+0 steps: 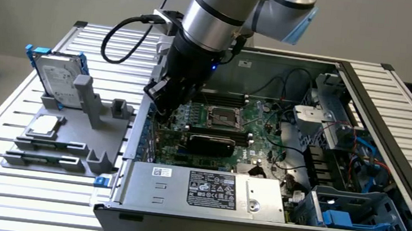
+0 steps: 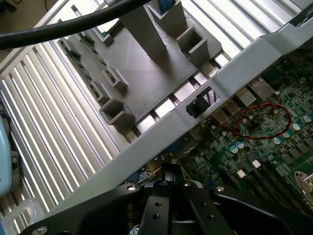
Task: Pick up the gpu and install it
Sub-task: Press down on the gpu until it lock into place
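Exterior view: gripper pressed together, empty, low over the open computer case, near its wall on the exterior view's left. Gpu (black shroud showing) sits on the motherboard, just below the CPU socket, beside the gripper, not held. Gray fixture tray outside the case holds the hard drive. Wrist view: fingers closed above the green board.

The arm is angled steeply downward, and the end effector is held closed at its tip.
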### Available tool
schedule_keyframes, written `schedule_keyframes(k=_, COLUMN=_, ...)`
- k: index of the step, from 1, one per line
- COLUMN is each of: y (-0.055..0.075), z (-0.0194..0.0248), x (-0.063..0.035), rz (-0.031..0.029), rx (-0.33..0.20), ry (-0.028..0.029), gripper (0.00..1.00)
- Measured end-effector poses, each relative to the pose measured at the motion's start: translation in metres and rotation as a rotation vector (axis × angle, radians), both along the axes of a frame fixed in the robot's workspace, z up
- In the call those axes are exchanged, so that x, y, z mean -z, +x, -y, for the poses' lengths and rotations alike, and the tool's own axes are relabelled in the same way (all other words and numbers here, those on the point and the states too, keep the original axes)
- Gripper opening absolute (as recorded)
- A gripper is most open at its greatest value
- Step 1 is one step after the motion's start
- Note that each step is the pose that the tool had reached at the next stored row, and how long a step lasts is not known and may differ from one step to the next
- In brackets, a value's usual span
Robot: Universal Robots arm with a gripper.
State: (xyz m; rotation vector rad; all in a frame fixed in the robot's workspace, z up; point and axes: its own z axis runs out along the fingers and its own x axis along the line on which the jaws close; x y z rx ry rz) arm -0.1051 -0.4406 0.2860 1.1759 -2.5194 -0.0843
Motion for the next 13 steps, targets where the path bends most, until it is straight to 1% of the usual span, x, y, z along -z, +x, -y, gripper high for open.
schedule_keyframes(k=3, y=-0.0002, z=0.0, x=0.0007, rz=0.0, rx=0.0, ry=-0.0013, gripper=0.11)
schedule_keyframes(k=6, y=0.0004, z=-0.0001, x=0.0002, rz=-0.0004, rx=0.001, ry=-0.0005, gripper=0.11)
schedule_keyframes(k=7, y=0.0016, z=-0.0002, x=-0.0007, rz=-0.0005, rx=0.001, ry=0.0004, gripper=0.11)
schedule_keyframes(k=9, y=0.0047, z=0.0, x=-0.0042, rz=-0.0014, rx=0.0, ry=-0.0011, gripper=0.11)
schedule_keyframes(k=10, y=0.0059, z=0.0, x=-0.0055, rz=-0.0013, rx=0.0, ry=-0.001, gripper=0.11)
schedule_keyframes(k=13, y=0.0087, z=0.0001, x=-0.0068, rz=-0.0013, rx=-0.013, ry=-0.0008, gripper=0.11)
